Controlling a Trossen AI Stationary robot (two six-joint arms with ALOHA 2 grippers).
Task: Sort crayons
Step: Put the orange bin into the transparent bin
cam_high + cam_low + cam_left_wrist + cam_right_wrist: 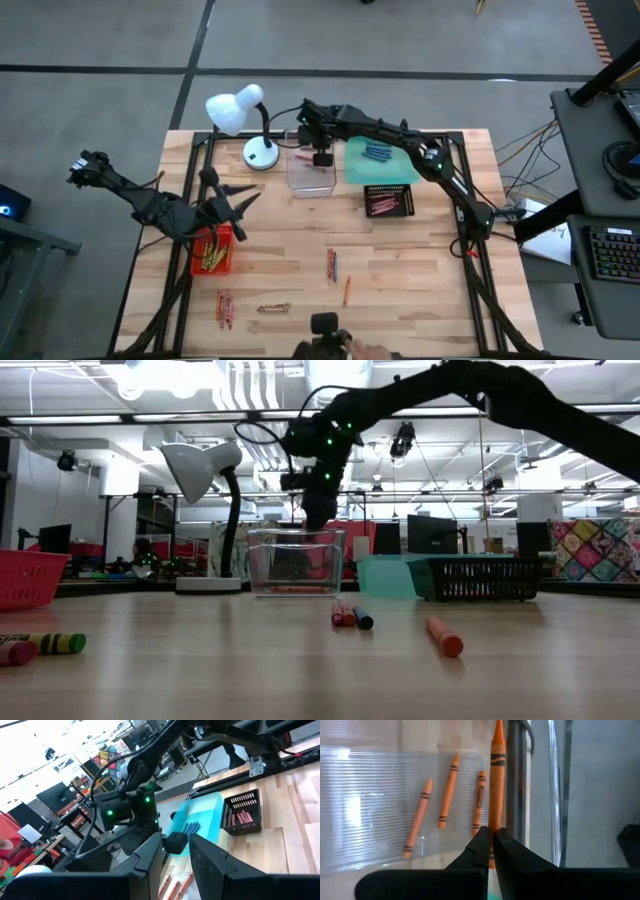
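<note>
Orange wax is what I see pinched in my right claw (pixel 490 845): the fingers are clenched on one orange crayon (pixel 495 785), which points straight out over the clear tray (pixel 311 170) at the back of the counter (pixel 420 260). Three more orange crayons (pixel 449 790) lie on that tray's ribbed floor, apart from one another. From above, the right arm reaches across the back of the counter with its claw directly over the clear tray, just beside the white desk lamp (pixel 240 115). The teal tray (pixel 378 158) next to it holds blue crayons (pixel 377 152), and the black tray (pixel 389 200) in front of it holds red ones. My left claw (pixel 232 205) hangs near the red tray (pixel 212 252) on the left side, which has yellow crayons in it; its fingers (pixel 150 860) stand a little apart with nothing between them. Loose crayons remain on the bare wood toward the front: a red and blue cluster (pixel 333 264), a single orange one (pixel 346 290), a few reddish ones (pixel 225 308) and a small group (pixel 274 308) whose colours I cannot make out.
</note>
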